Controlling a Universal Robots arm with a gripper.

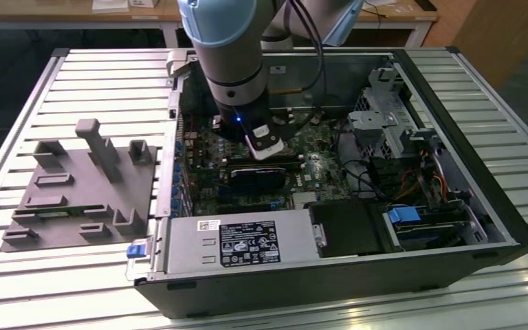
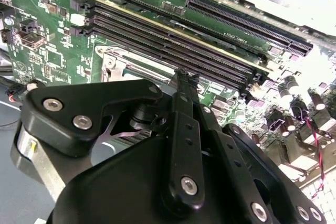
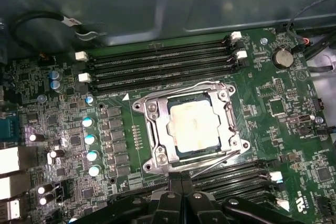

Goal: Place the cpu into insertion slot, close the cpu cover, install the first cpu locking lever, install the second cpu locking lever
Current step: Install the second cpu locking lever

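In the first wrist view the cpu [image 3: 194, 124], a pale silvery square, lies in the insertion slot [image 3: 202, 152] on the green motherboard. The cpu cover [image 3: 157, 129], a metal frame, lies flat around it. One wire locking lever [image 3: 178, 88] runs along one side of the socket and a second lever [image 3: 212, 160] along the opposite side; the first lies low against the frame, but the second stands off it. My gripper [image 3: 181, 183] hangs just beside the second lever, its black fingers pressed together with nothing seen between them. The second wrist view shows the shut gripper [image 2: 184, 74] over the memory slots [image 2: 173, 40]. In the exterior view the gripper [image 1: 266, 152] reaches down into the open case.
The case walls [image 1: 429, 82] surround the motherboard [image 1: 245, 196]. A grey power supply [image 1: 236, 244] sits at the near side and a drive cage [image 1: 388, 127] with cables at the exterior view's right. A grey fixture plate [image 1: 80, 199] lies outside the case at the left.
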